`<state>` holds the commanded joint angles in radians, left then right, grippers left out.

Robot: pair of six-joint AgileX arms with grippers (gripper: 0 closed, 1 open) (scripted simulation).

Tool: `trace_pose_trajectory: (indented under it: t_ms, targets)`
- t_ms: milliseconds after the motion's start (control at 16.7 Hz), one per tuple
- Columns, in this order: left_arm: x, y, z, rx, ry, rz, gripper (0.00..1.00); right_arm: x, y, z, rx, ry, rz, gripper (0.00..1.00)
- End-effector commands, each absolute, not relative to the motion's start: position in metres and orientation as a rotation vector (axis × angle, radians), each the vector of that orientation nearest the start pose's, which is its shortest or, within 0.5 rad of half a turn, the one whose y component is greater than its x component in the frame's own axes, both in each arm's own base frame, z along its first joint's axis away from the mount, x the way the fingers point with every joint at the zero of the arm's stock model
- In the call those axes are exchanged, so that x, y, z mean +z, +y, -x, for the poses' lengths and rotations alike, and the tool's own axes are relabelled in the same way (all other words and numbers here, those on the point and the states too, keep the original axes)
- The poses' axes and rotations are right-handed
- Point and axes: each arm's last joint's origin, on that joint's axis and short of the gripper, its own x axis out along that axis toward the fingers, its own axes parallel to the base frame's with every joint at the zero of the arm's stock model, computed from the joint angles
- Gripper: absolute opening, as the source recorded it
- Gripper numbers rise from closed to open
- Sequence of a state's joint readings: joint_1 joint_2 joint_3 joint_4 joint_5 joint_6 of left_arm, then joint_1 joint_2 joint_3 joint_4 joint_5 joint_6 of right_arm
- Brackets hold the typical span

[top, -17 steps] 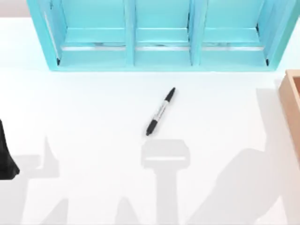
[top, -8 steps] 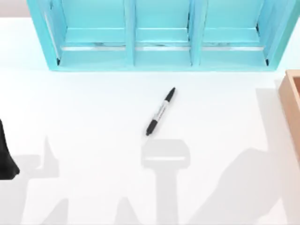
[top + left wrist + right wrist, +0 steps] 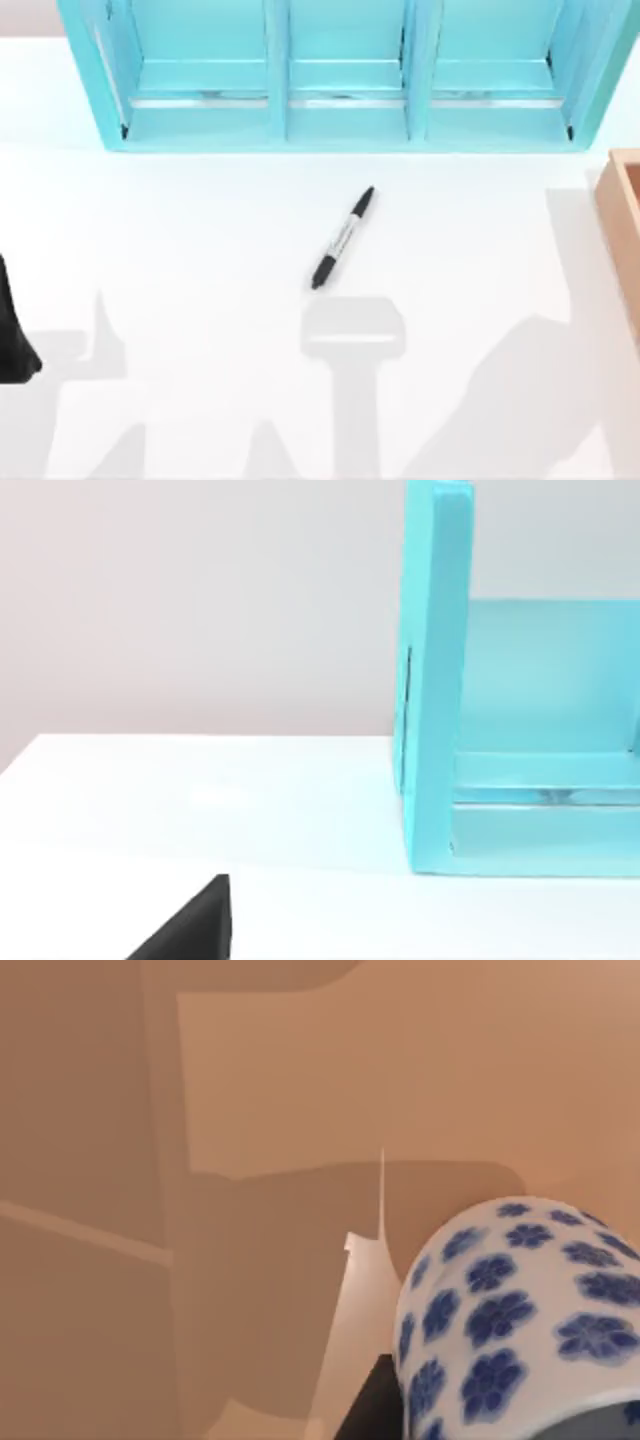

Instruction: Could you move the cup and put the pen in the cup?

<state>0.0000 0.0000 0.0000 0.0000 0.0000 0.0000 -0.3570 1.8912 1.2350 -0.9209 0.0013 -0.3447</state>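
Your right wrist view shows the blue-flowered white cup (image 3: 520, 1320) inside a tan wooden box (image 3: 280, 1090); I cannot tell either claw's grip. From above, the black marker pen (image 3: 342, 238) lies on the white table (image 3: 180, 230) just before the turquoise shelf (image 3: 340, 90)

Black pen (image 3: 342, 238); white cup (image 3: 520, 1320), blue flowers; turquoise shelf (image 3: 340, 75).

From a second ago to now, nothing on the table has changed place. The pen (image 3: 343, 238) has not shifted, rolled or turned. The dark bit of the left arm (image 3: 14, 335) at nine o'clock has not moved in or out, and the grey shadows (image 3: 352, 335) toward six o'clock keep the same outlines. No new object has come into sight.
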Motion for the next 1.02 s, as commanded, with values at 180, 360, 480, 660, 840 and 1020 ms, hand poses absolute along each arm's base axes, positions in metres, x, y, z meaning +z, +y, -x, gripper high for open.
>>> trace_pose_trajectory:
  t_ms: [180, 360, 480, 660, 840, 1020]
  targets:
    - [0.16, -0.001, -0.106, 0.0, 0.0, 0.0, 1.0, 0.149, -0.116, -0.319, -0.004, 1.577, -0.007, 0.0]
    - [0.16, -0.001, -0.106, 0.0, 0.0, 0.0, 1.0, 0.149, -0.116, -0.319, -0.004, 1.577, -0.007, 0.0]
    - [0.16, -0.001, -0.106, 0.0, 0.0, 0.0, 1.0, 0.149, -0.116, -0.319, -0.004, 1.577, -0.007, 0.0]
    - [0.16, -0.001, -0.106, 0.0, 0.0, 0.0, 1.0, 0.151, -0.116, -0.319, -0.006, 1.575, -0.007, 0.0]
    - [0.16, -0.001, -0.106, 0.0, 0.0, 0.0, 1.0, 0.17, -0.095, -0.331, -0.001, 1.566, 0.0, 0.0]
    - [0.16, -0.001, -0.106, 0.0, 0.0, 0.0, 1.0, 0.208, -0.053, -0.342, 0.011, 1.587, 0.006, 0.0]
